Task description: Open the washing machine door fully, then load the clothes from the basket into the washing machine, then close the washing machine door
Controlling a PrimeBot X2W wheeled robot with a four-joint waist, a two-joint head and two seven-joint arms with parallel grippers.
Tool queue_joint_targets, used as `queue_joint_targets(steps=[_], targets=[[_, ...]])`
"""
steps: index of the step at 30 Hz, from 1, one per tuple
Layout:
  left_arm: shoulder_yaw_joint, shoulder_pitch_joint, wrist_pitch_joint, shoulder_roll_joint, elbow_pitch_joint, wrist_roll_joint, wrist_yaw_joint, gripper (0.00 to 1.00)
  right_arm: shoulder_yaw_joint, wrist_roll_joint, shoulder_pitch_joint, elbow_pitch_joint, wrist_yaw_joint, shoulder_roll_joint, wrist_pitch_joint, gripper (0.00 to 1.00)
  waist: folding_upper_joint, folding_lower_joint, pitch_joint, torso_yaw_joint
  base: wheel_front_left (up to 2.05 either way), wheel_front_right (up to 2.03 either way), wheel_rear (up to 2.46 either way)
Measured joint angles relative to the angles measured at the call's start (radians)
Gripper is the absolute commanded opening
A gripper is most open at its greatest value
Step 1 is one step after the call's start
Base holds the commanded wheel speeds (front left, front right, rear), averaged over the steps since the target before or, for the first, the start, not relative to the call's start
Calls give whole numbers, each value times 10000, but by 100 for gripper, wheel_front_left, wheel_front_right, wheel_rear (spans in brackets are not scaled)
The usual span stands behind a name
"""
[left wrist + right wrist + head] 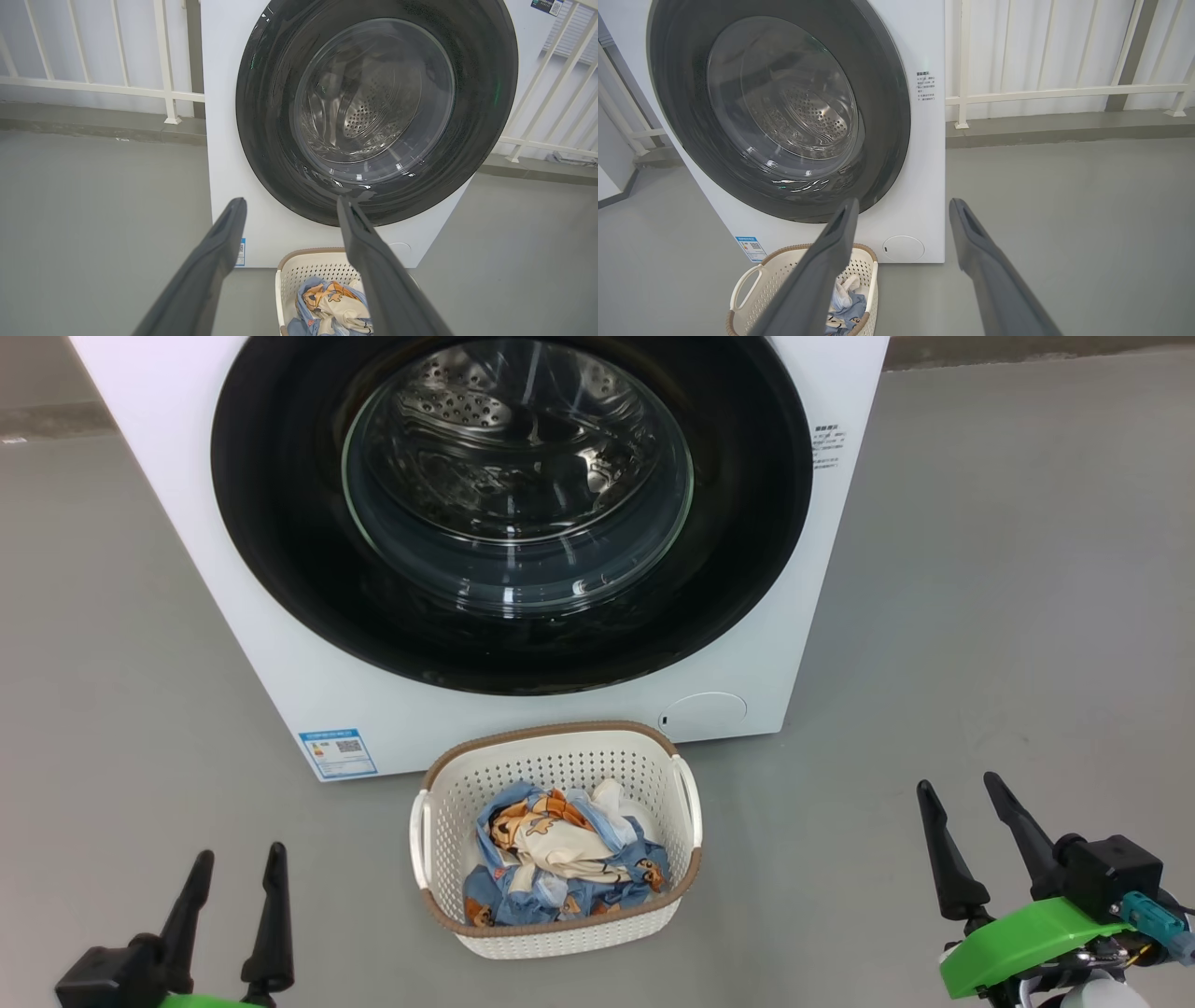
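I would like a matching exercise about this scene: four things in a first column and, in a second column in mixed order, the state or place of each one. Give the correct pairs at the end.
Column 1
1. washing machine door
2. clothes
3. basket
4. right gripper

Column 2
A. heaped inside the basket
B. closed
C. open, holding nothing
D. standing on the grey floor, in front of the washing machine

Pairs: 1-B, 2-A, 3-D, 4-C

The left pincer [292,201] gapes before the closed washing machine door [376,102].
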Motion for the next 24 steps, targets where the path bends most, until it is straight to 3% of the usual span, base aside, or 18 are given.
queue_joint_targets(steps=[13,24], targets=[[-46,0,-351,98,13,1373,-2,100,-67,-1498,-56,-75,0,-25,-351,100,0,0,19,-15,0,0,0],[349,-1,-351,-23,228,1398,-2,100,-805,-1546,-61,180,0,299,-353,100,0,0,39,-30,0,0,0]])
